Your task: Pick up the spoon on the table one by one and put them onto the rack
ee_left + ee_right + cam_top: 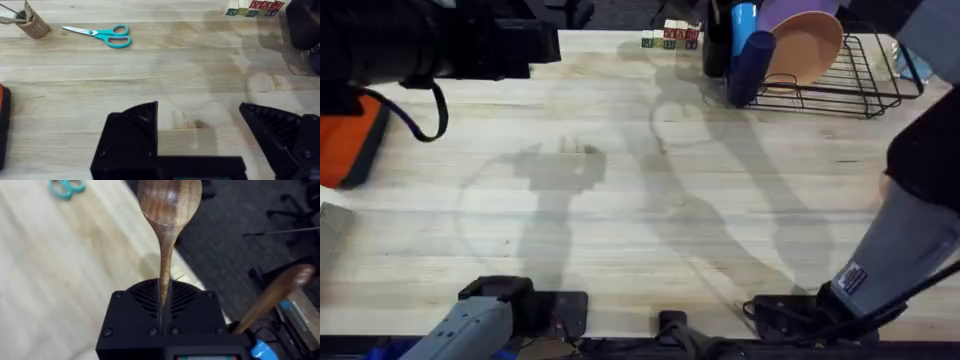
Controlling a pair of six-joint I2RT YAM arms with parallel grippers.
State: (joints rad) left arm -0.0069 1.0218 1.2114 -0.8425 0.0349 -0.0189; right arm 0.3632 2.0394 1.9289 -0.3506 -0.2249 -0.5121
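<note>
From my right wrist camera I see the right gripper (164,305) with its black fingers pressed together on the slim handle of a wooden spoon (169,210), the oval bowl standing out beyond the fingertips and the handle running straight back between them. Below it lies the pale table (60,280) with its edge running past, and the dark floor beyond that edge; the teal scissors (65,187) lie on the wood farther off. A second wooden spoon (272,297) shows blurred beside the gripper body, and I cannot tell what it rests in. On the left wrist camera the left gripper (200,125) hangs over bare planks with its fingers wide apart and nothing between them; ahead of it I see the scissors and a small tan utensil cup (32,25) near them. Overhead, the black wire rack (850,75) sits at the far right corner of the table, holding a pink bowl (807,45) and a dark blue cup (750,65)
</note>
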